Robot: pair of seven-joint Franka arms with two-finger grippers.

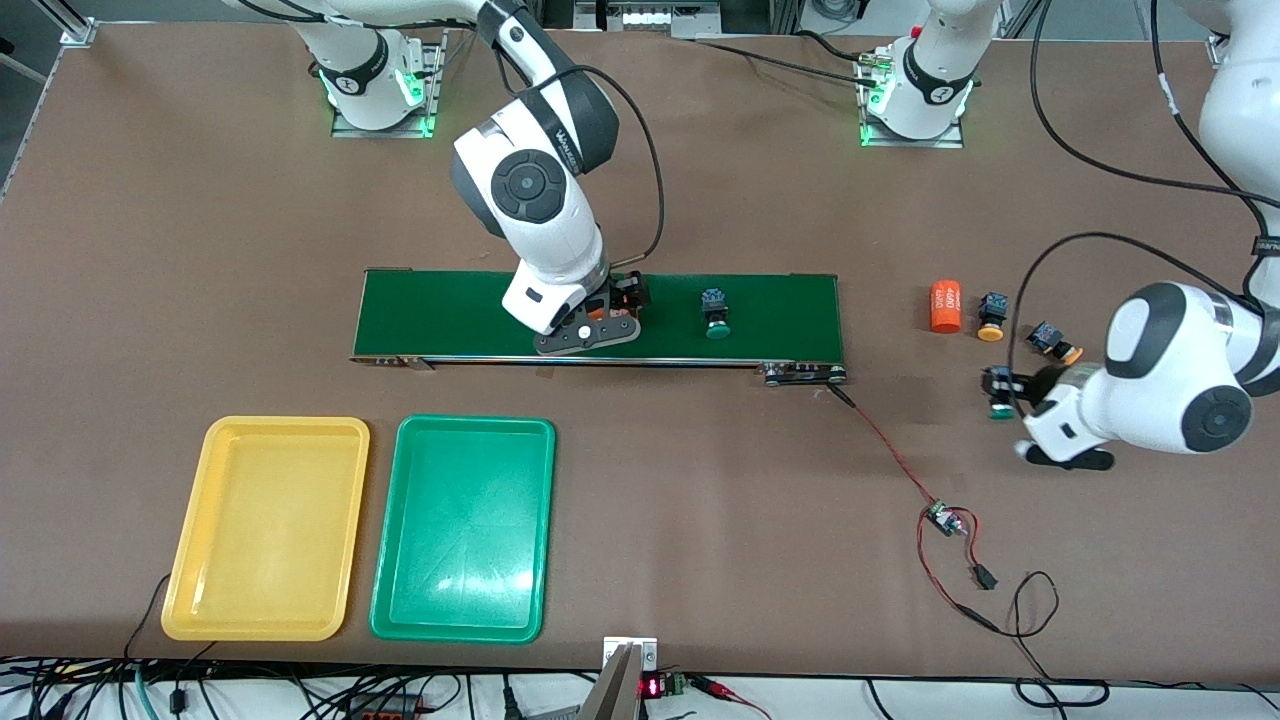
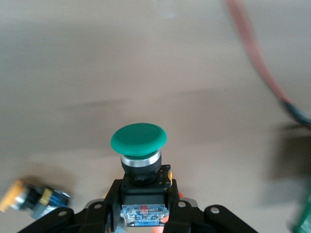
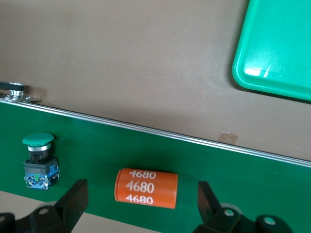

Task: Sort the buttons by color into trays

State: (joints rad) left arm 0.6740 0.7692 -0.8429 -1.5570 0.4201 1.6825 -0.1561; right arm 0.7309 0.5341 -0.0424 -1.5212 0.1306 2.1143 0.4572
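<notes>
My left gripper (image 1: 1003, 388) is shut on the black-and-blue body of a green-capped button (image 2: 139, 141), over the bare table near the left arm's end; it also shows in the left wrist view (image 2: 143, 194). Two orange-yellow-capped buttons (image 1: 990, 318) (image 1: 1055, 342) lie on the table beside it; one shows in the left wrist view (image 2: 29, 196). A second green-capped button (image 1: 716, 312) (image 3: 39, 165) lies on the conveyor belt (image 1: 450, 315). My right gripper (image 3: 141, 183) (image 1: 622, 303) is open, low over the belt, its fingers either side of an orange cylinder (image 3: 146, 188). The yellow tray (image 1: 285, 424) and green tray (image 1: 475, 422) (image 3: 272, 58) lie side by side, nearer the front camera than the belt.
A second orange cylinder (image 1: 945, 305) with white print lies on the table beside the orange-yellow buttons. A small circuit board (image 1: 940, 518) with red and black wires trails from the belt's end toward the front table edge.
</notes>
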